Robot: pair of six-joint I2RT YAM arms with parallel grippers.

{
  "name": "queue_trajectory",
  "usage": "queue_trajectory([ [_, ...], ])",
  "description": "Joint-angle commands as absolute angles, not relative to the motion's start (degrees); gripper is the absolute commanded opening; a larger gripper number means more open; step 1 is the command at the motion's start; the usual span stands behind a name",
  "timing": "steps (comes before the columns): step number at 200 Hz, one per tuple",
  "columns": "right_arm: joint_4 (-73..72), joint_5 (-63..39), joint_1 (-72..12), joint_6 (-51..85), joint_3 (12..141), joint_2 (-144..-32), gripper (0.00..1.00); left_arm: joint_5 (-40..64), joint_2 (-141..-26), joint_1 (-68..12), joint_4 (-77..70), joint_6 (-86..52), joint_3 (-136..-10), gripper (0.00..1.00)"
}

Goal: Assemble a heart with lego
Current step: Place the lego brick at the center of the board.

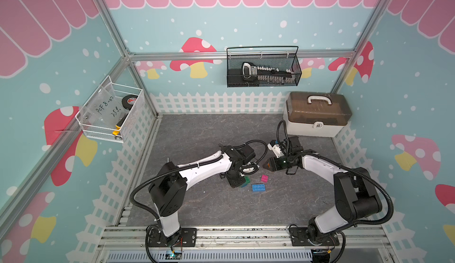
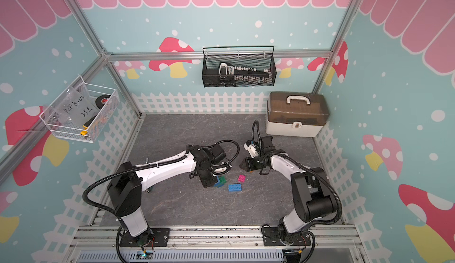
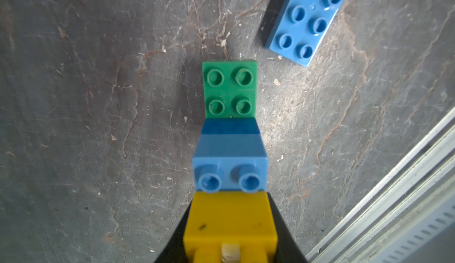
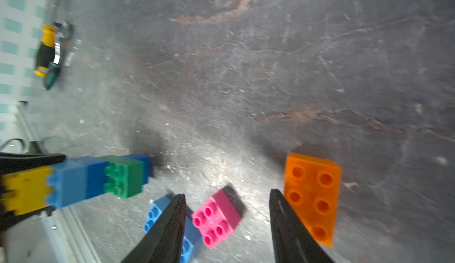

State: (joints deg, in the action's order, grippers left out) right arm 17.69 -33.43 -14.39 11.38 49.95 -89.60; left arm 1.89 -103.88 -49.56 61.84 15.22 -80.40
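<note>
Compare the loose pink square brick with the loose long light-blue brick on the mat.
Pink square plastic brick shows four studs; long light-blue plastic brick shows eight and is longer. Pink lies farther from the arm bases, light-blue nearer. Both lie loose on the mat, studs up, ungripped.

Overhead view. Just below the centre of the frame we see the left tool [image 1: 236, 182] angled down onto the grey desk [image 1: 197, 207]. Green and blue bricks of the heart [image 1: 246, 180] show at its tip. To the right lie a pink brick [image 1: 264, 178] and, lower, a light blue brick [image 1: 258, 187]. The right tool [image 1: 267, 164] points left, higher in the frame. A lidded box [image 1: 317, 116] stands at the desk's upper right.
</note>
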Motion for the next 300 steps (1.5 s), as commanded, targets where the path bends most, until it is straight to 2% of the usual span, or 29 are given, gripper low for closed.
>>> queue_trajectory([
  [1, 11.46, -43.21, -15.09, 15.68, 48.83, -90.83, 0.53, 1.61, -103.97, -49.14, 60.30, 16.44, -82.42, 0.17],
  [54, 0.45, -52.15, -17.09, 23.13, 47.56, -97.17, 0.55, -1.00, -104.37, -48.87, 55.85, 15.75, -82.70, 0.17],
  [80, -2.83, -54.43, -17.93, 25.00, 46.92, -99.53, 0.50, -0.83, -104.59, -48.44, 55.37, 15.99, -83.23, 0.17],
  [132, -7.12, -57.76, -19.19, 27.41, 44.85, -100.57, 0.50, -1.06, -104.15, -47.99, 54.09, 16.11, -83.93, 0.17],
  [166, -10.03, -59.24, -20.01, 29.27, 44.66, -101.12, 0.40, -1.32, -104.33, -47.99, 53.79, 16.09, -83.93, 0.17],
  [193, -10.55, -59.49, -20.13, 29.62, 44.56, -101.38, 0.39, -1.51, -103.99, -48.03, 52.88, 16.08, -83.94, 0.17],
  [228, -11.55, -59.59, -20.13, 30.12, 44.40, -101.86, 0.29, -1.55, -103.89, -47.66, 52.46, 16.09, -84.19, 0.17],
  [267, -14.01, -59.61, -20.13, 31.54, 44.38, -103.42, 0.19, -2.74, -102.68, -47.47, 50.71, 15.66, -83.28, 0.28],
  [300, -14.41, -58.77, -19.86, 31.83, 44.38, -103.56, 0.15, -3.49, -101.38, -46.96, 48.63, 14.15, -82.25, 0.43],
])
